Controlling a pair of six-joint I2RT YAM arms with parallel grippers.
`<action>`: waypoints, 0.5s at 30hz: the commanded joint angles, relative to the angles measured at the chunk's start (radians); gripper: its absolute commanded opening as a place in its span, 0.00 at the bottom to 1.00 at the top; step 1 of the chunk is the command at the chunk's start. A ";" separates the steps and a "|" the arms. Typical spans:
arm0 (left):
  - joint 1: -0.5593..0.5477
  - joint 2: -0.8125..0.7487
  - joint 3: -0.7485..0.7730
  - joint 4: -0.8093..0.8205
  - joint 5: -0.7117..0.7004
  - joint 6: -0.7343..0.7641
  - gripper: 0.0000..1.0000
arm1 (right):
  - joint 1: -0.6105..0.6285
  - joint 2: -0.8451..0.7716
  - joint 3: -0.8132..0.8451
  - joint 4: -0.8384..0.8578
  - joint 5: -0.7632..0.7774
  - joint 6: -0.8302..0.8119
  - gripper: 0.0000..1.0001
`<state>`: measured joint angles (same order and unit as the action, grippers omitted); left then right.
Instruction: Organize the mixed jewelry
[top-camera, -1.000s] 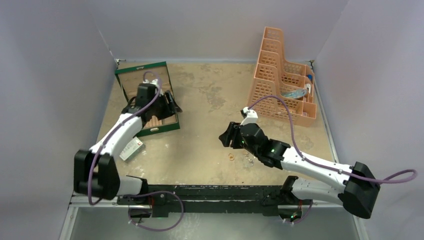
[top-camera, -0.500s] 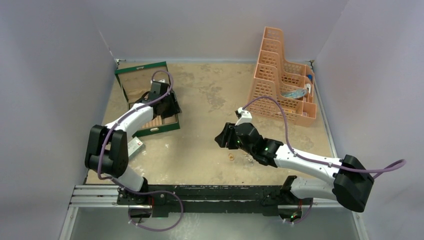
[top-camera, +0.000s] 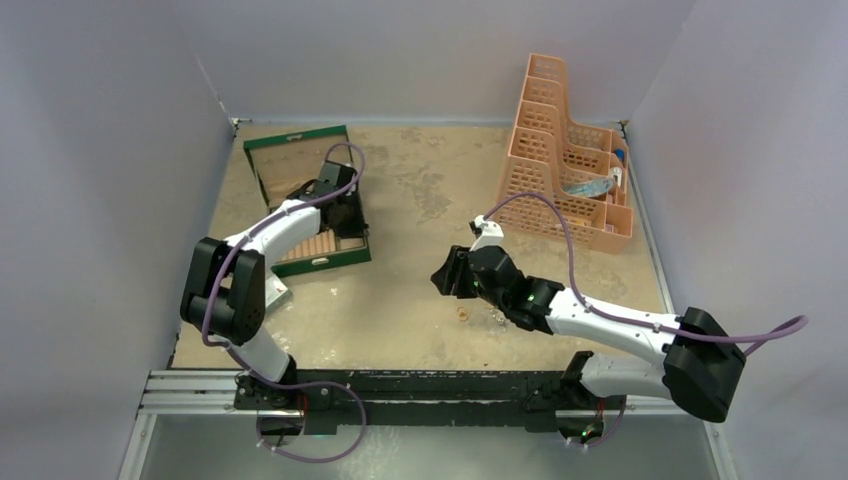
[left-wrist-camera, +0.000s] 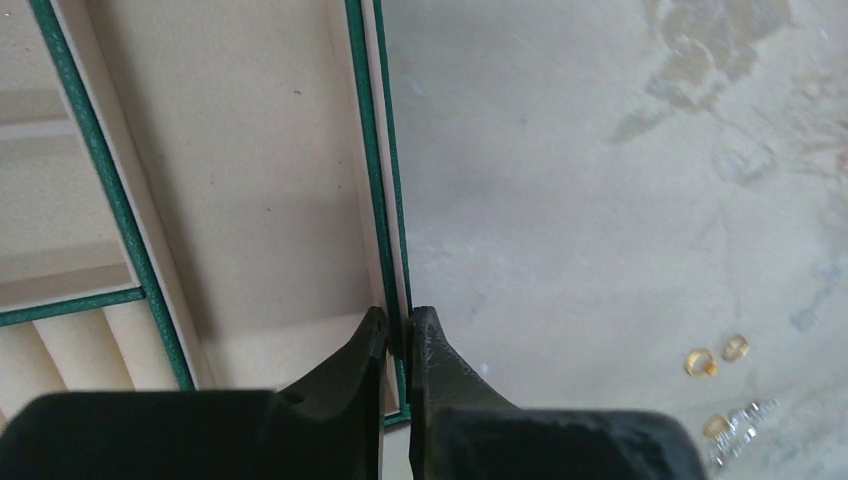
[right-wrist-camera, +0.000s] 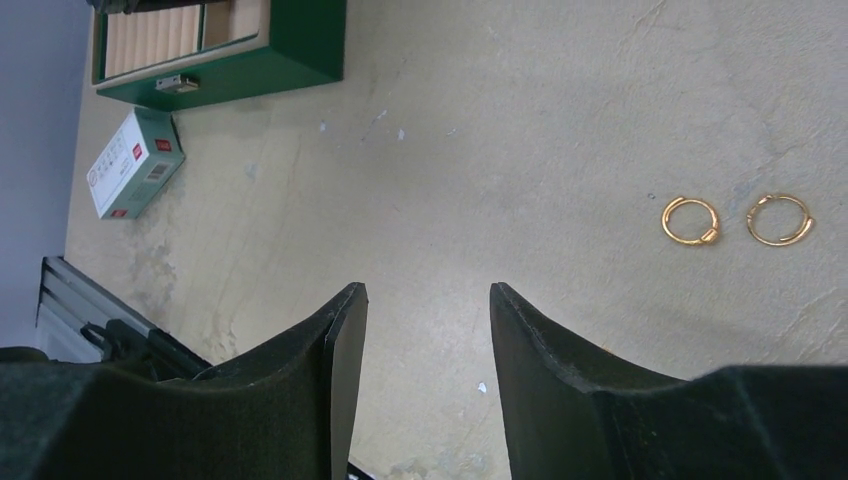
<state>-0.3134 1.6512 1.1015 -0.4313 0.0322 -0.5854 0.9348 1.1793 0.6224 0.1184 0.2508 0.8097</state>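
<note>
I judge this job barely begun: none of the mixed jewelry (left-wrist-camera: 700, 362) has reached a compartment that I can see. The gold rings (right-wrist-camera: 691, 221) and the silvery chain piece (left-wrist-camera: 748, 422) lie loose in a small cluster on the bare surface (top-camera: 420, 190), well apart from the green jewelry box (right-wrist-camera: 270, 65), which sits open at the far left. My left end effector (left-wrist-camera: 407, 335) is pinched tight on the box's right-hand wall, one finger inside the beige lining and one outside. I take that as a hold to steady or reposition the box, not a pick. My right end effector (right-wrist-camera: 426, 292) hangs over the surface with its jaws apart and nothing between them, two rings just off to one side of it. The beige sections visible from the left wrist show no pieces in them. Every piece is left to sort, as far as I can tell.
</note>
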 joint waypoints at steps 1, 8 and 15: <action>-0.067 -0.028 0.086 0.046 0.179 -0.040 0.00 | -0.004 -0.029 -0.004 -0.008 0.083 0.002 0.52; -0.177 -0.019 0.053 0.096 0.192 -0.266 0.00 | -0.010 -0.030 -0.007 -0.139 0.204 0.116 0.55; -0.319 0.006 0.015 0.214 0.115 -0.475 0.00 | -0.034 -0.062 -0.048 -0.236 0.252 0.220 0.56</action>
<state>-0.5564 1.6535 1.1141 -0.3656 0.1326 -0.8814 0.9138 1.1591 0.5987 -0.0437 0.4294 0.9436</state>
